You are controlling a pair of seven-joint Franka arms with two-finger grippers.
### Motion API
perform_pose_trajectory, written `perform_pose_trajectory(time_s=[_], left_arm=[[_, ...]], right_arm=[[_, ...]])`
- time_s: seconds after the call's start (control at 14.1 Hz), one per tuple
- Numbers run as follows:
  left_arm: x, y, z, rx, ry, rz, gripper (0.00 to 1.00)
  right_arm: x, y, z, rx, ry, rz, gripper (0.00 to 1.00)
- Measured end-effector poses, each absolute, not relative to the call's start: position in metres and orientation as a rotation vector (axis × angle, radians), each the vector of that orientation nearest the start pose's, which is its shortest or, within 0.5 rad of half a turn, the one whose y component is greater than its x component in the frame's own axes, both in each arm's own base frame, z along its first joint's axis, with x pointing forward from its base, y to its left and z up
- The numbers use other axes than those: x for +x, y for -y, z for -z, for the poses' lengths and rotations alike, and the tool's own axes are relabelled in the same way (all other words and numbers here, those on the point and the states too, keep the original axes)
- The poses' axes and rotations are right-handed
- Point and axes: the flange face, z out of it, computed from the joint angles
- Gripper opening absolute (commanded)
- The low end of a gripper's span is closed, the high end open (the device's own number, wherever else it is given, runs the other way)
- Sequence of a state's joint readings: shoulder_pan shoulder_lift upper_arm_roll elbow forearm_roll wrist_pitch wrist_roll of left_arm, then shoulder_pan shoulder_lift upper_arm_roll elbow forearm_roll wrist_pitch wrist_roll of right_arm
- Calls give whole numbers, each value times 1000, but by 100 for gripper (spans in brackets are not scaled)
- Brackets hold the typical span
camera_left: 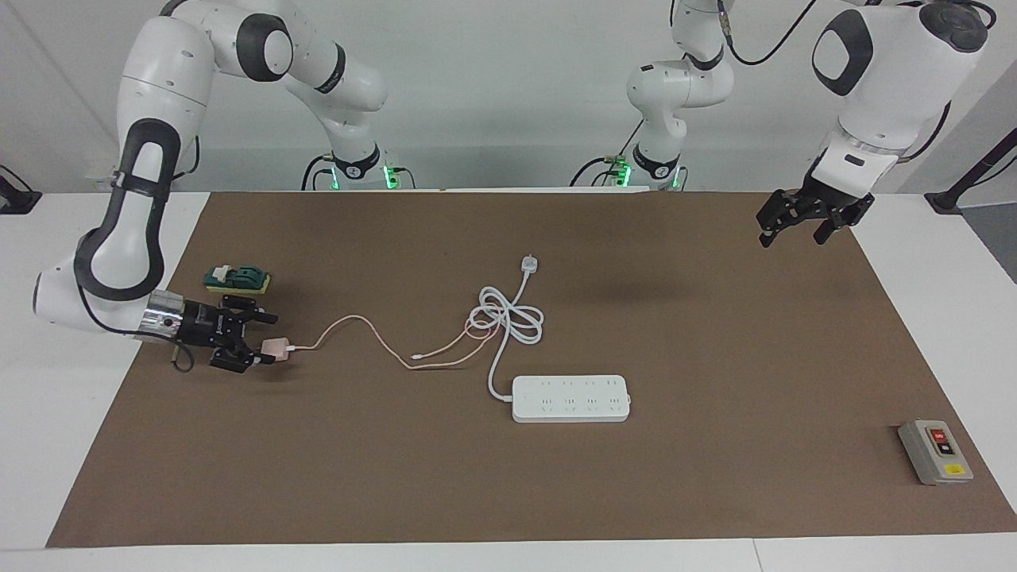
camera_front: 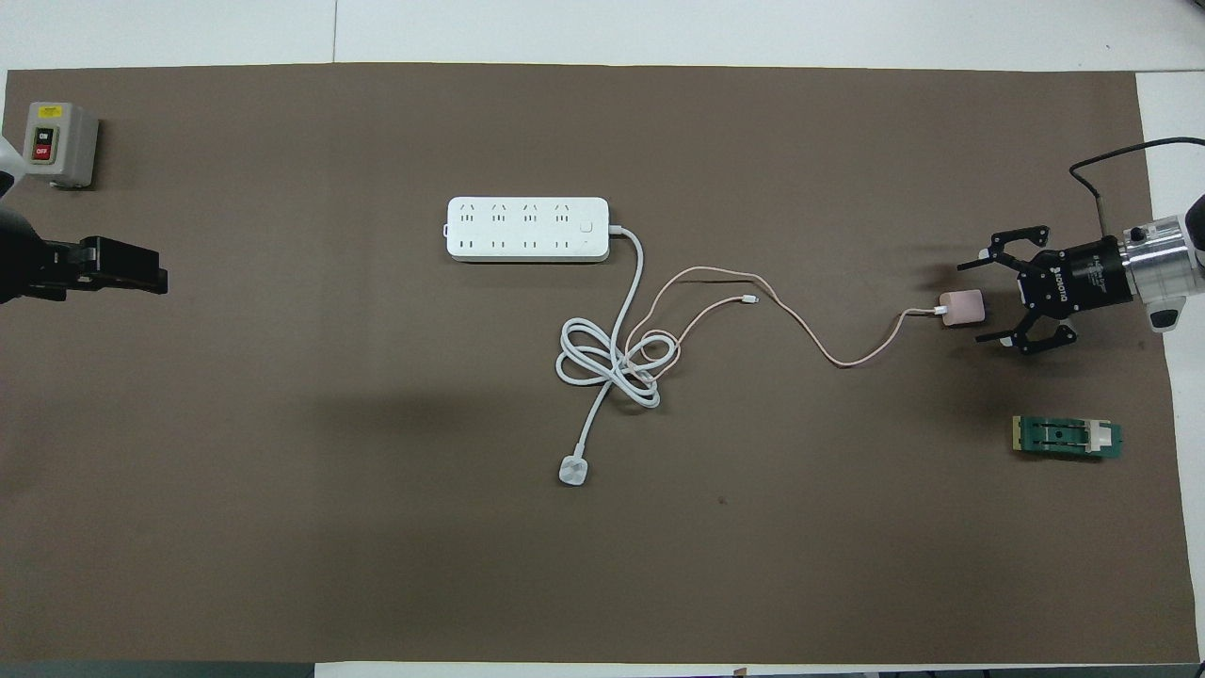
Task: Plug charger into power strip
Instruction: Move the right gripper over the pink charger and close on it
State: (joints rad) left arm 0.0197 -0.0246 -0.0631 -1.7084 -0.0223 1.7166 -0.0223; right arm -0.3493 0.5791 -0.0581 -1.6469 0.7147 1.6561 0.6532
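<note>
The pale-pink charger (camera_left: 277,347) (camera_front: 961,308) lies on the brown mat at the right arm's end of the table. Its thin pink cable (camera_left: 357,326) (camera_front: 828,353) trails toward the middle. My right gripper (camera_left: 267,338) (camera_front: 981,301) is low over the mat and open, and the charger's end sits between its spread fingertips. I cannot tell whether they touch it. The white power strip (camera_left: 570,398) (camera_front: 527,229) lies flat mid-table, farther from the robots than the cable's coil. My left gripper (camera_left: 796,229) (camera_front: 155,278) waits open in the air over the mat's edge at the left arm's end.
The strip's thick white cord loops beside the pink cable and ends in a white plug (camera_left: 530,264) (camera_front: 572,470) nearer to the robots. A green clip-like piece (camera_left: 237,278) (camera_front: 1067,438) lies near the right gripper. A grey button box (camera_left: 935,452) (camera_front: 58,143) sits at the left arm's end.
</note>
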Motion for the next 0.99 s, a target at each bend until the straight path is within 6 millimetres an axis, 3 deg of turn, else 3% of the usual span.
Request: perform_pose_trajectory(time_s=[0.28, 0.99], left_arm=[[556, 27, -585, -3163, -30, 50, 100], [556, 27, -585, -3163, -29, 49, 100]], right_arm=[[601, 187, -226, -1952, -1458, -834, 100], [607, 194, -227, -1964, -1420, -825, 100]])
